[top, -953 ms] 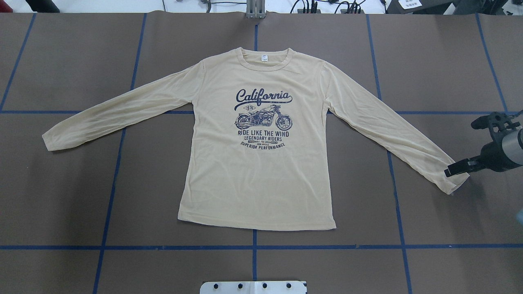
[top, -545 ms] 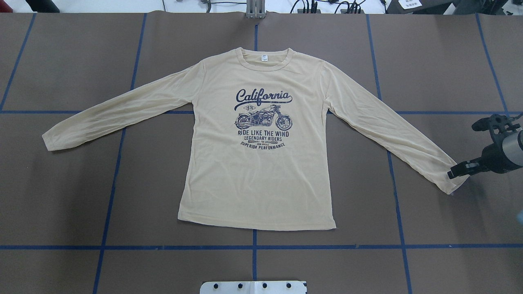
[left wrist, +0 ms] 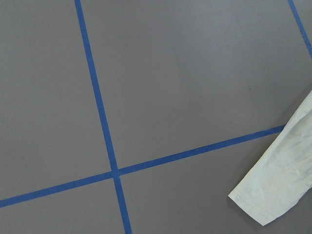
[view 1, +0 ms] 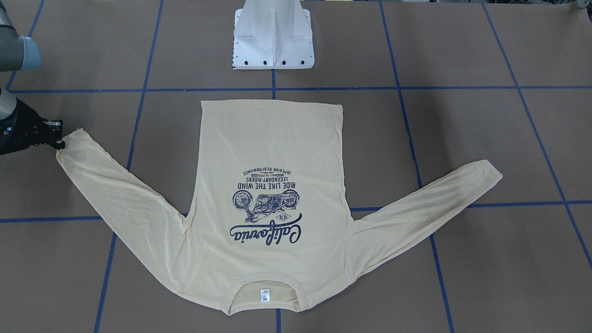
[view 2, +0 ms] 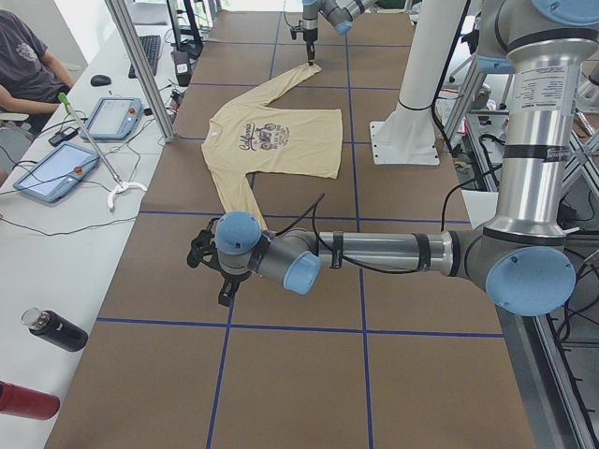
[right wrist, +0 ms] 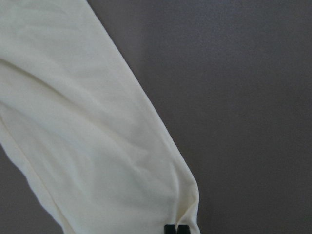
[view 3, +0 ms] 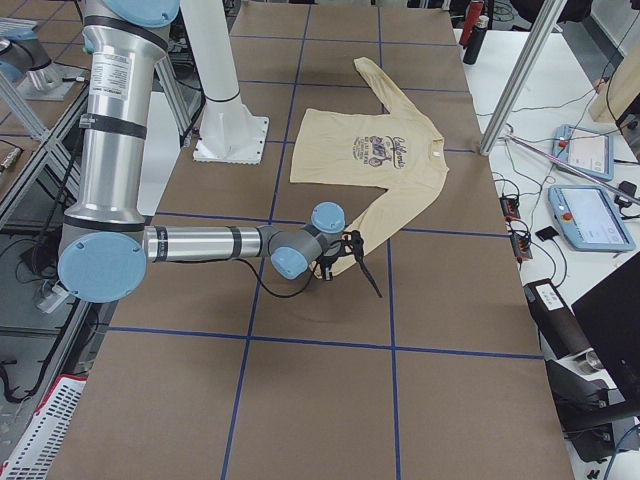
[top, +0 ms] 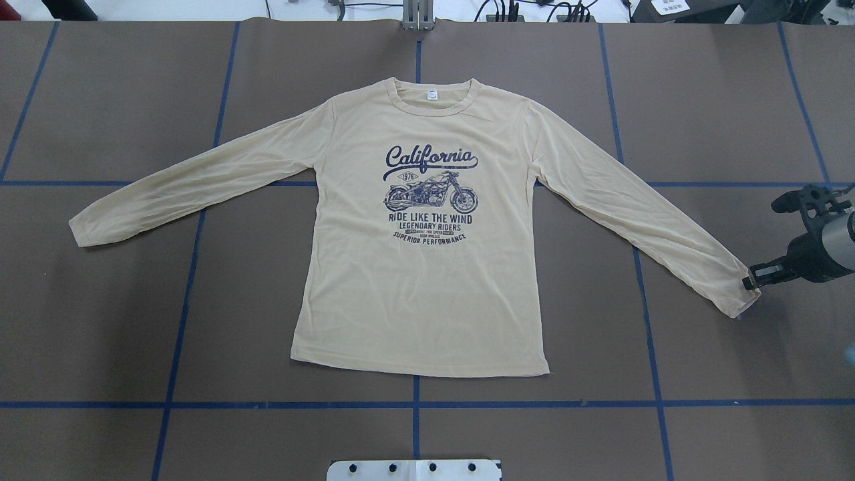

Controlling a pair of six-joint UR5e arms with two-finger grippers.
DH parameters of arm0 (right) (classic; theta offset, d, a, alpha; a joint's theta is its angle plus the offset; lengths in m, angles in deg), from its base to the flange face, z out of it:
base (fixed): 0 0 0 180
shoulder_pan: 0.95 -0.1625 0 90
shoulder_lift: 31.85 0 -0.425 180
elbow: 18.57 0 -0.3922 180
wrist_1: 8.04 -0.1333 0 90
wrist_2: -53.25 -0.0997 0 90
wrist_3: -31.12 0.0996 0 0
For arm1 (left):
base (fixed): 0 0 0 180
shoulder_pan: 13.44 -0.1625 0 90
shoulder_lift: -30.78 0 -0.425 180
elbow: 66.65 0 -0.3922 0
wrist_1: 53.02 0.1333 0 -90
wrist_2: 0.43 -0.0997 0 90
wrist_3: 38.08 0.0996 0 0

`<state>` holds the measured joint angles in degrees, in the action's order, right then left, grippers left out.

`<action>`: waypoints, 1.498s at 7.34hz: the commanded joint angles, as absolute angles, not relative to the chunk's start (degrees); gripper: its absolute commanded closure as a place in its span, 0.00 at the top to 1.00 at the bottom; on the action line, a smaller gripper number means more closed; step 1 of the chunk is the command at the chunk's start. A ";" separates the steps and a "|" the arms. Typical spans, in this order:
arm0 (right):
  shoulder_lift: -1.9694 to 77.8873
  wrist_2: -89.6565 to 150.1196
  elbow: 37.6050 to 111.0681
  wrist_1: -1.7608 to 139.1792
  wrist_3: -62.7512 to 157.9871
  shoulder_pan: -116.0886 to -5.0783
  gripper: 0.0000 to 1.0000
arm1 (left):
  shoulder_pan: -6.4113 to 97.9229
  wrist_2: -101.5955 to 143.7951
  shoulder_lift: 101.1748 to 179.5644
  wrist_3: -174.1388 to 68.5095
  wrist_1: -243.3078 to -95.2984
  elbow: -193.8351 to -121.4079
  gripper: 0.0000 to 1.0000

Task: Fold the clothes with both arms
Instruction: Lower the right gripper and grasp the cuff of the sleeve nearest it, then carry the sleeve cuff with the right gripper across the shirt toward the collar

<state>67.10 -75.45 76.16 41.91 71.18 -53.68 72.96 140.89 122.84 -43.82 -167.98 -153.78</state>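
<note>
Logged shirt (top: 421, 294) flat on tabletop (top: 133, 334), print up, sleeves splayed, ready for folding inward. Found right end effector (top: 749, 282) clenched on cuff (top: 740, 300), low and pointing down, likely to lift only that edge. Spotted left end effector (view 2: 225, 292) near other cuff (top: 80, 234); cannot tell open or closed

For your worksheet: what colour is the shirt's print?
Navy print on the shirt; overhead view shows best.

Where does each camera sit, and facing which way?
Front-facing: across table, facing pedestal; right gripper at shirt cuff.
Overhead: above pedestal's side of table, looking down; same gripper.
Exterior left: table end; left arm near.
Exterior right: opposite end; right arm near.
Left wrist: above table, cuff; no fingers.
Right wrist: on shirt; fingertips pinch cuff.
Shared: both wrists see a cuff.
</note>
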 commanded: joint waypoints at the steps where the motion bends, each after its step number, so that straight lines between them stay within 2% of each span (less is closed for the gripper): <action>1: 66.94 -76.38 77.57 41.62 71.37 -54.47 0.00 | 72.96 140.89 122.88 -43.88 -167.98 -153.84 1.00; 5: 63.97 -79.44 83.29 41.62 73.98 -56.05 0.00 | 73.04 140.89 122.71 -43.80 -167.98 -153.75 1.00; 9: 44.05 -87.63 83.03 41.62 101.01 -60.89 0.00 | 73.04 140.89 122.71 -43.80 -167.98 -153.75 1.00; 11: 31.57 -86.15 81.89 41.71 114.99 -60.81 0.00 | 73.04 140.89 122.80 -43.80 -167.98 -153.84 1.00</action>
